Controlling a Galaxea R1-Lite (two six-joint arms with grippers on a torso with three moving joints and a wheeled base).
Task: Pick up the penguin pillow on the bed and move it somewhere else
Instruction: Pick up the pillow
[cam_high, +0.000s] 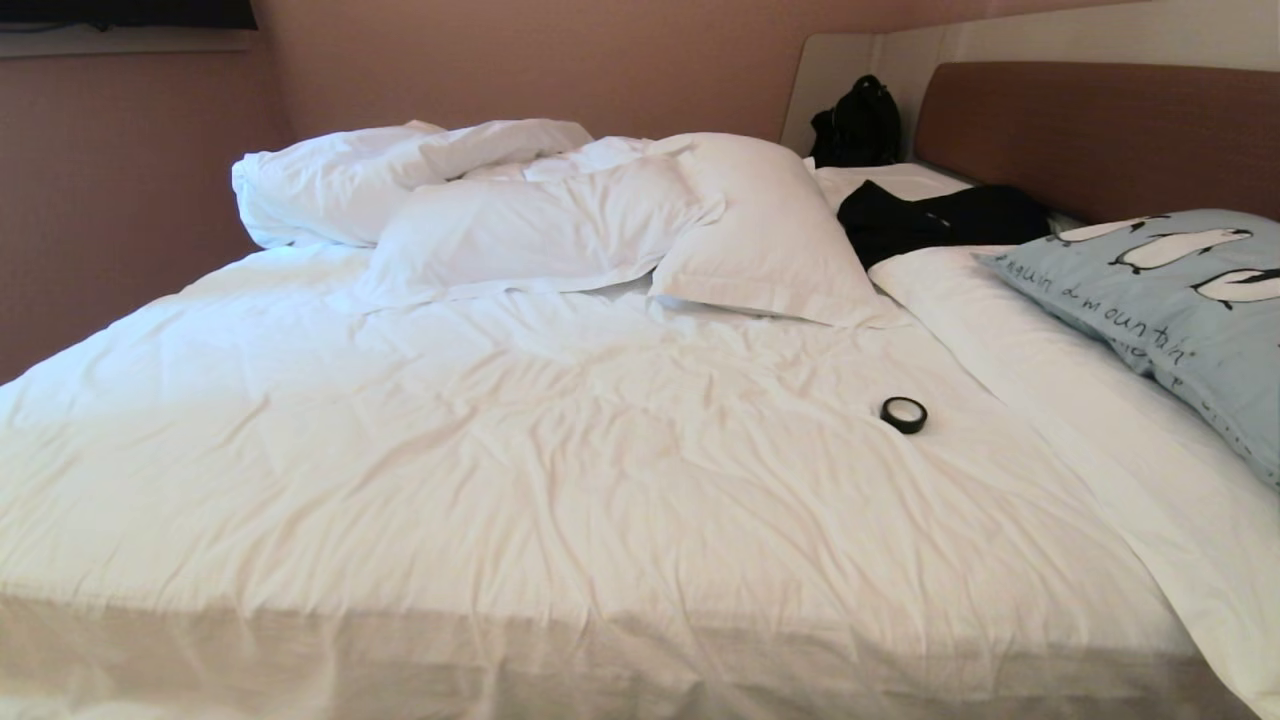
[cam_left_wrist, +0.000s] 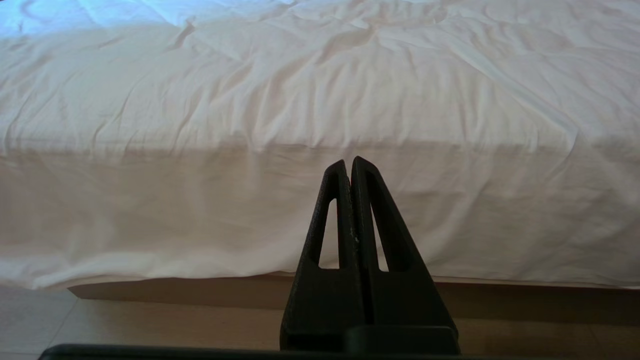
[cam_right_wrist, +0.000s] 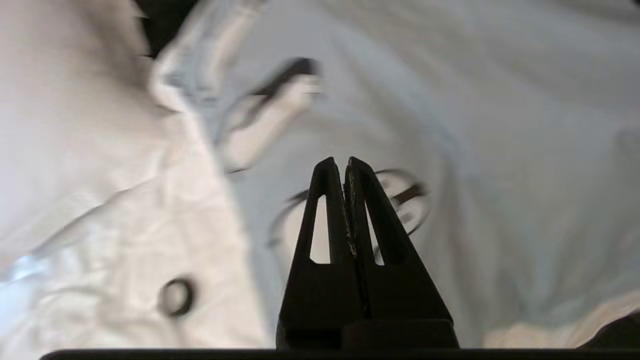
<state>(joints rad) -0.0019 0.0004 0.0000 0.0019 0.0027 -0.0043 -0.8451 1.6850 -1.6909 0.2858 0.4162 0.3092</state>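
Pale blue-grey penguin-print pillow (cam_high: 1180, 300) lies at wrinkled white bed's (cam_high: 500, 450) far right; right gripper (cam_right_wrist: 346, 161) above it, clenched empty; left gripper (cam_left_wrist: 349, 162) clenched, near bed's edge.

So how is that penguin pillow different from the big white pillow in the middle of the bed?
The penguin pillow is pale blue with black-and-white penguins and dark writing; the white pillow is plain. The penguin pillow lies at the bed's right side by the headboard; the white pillow leans against the rumpled duvet. Both are soft and rectangular.
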